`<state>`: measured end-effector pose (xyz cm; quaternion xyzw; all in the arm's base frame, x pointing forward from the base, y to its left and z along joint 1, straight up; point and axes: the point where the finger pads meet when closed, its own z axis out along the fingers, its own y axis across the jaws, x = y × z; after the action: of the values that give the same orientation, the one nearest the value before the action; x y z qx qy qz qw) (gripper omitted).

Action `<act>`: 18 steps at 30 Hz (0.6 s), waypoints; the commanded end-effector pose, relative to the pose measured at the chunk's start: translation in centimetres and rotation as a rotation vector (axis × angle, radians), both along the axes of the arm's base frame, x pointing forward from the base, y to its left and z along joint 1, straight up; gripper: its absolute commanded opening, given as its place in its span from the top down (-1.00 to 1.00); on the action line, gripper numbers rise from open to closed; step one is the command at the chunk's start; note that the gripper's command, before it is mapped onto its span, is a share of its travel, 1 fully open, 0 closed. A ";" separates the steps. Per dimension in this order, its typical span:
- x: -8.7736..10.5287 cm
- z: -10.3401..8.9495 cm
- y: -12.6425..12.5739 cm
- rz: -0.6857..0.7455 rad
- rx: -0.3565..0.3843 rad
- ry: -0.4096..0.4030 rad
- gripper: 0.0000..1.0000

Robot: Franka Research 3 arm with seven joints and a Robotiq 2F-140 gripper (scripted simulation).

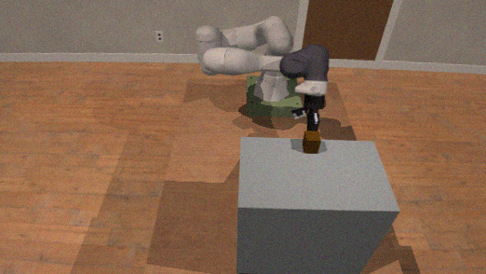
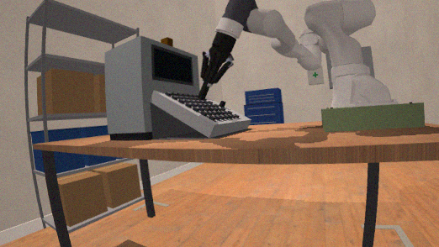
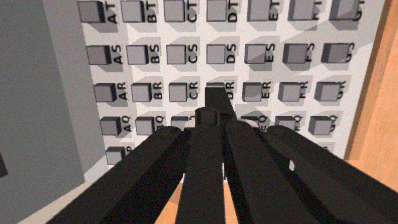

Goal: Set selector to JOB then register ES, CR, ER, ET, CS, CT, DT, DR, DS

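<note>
The grey machine (image 1: 307, 177) (image 2: 128, 84) has a sloped keyboard with rows of keys. In the wrist view, CT (image 3: 174, 11), DT (image 3: 216, 10), ET (image 3: 256, 10), CS (image 3: 176, 54), DS (image 3: 215, 54), ES (image 3: 255, 53), CR (image 3: 178, 92) and ER (image 3: 251, 92) show unlit. My gripper (image 2: 203, 97) (image 3: 214, 103) is shut, its tip pointing down at the keys and covering most of DR. Whether it touches DR cannot be told. A black knob (image 2: 222, 103) stands on the keyboard; its setting is not readable. The screen (image 2: 172, 65) is dark.
An orange-brown block (image 1: 311, 142) (image 2: 166, 41) sits on top of the machine and hides the fingertips in the top view. The machine's housing (image 3: 30, 100) rises at the left of the wrist view. A shelf rack (image 2: 84, 22) stands behind the wooden table (image 2: 261, 153).
</note>
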<state>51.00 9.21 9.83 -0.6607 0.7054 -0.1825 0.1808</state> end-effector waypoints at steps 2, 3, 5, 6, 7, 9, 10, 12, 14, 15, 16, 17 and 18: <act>-0.4 0.4 -0.2 -0.002 -0.007 0.005 0.80; -0.5 0.5 -0.2 -0.002 -0.007 0.005 0.80; -0.5 0.6 -0.2 -0.002 -0.007 0.005 0.80; -0.6 0.6 -0.2 -0.002 -0.007 0.005 0.80; -0.6 0.7 -0.2 -0.002 -0.007 0.005 0.80; -0.6 0.7 -0.2 -0.002 -0.007 0.005 0.80; -0.6 0.7 -0.2 -0.002 -0.007 0.005 0.80; -0.6 0.7 -0.2 -0.002 -0.007 0.005 0.80; -0.6 0.7 -0.2 -0.002 -0.007 0.005 0.80; -0.6 0.7 -0.2 -0.002 -0.007 0.005 0.80; -0.6 0.7 -0.2 -0.002 -0.007 0.005 0.80; -0.6 0.7 -0.2 -0.002 -0.007 0.005 0.80; -0.6 0.7 -0.2 -0.002 -0.007 0.005 0.80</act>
<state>50.46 9.15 10.54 -0.6614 0.7053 -0.1821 0.1785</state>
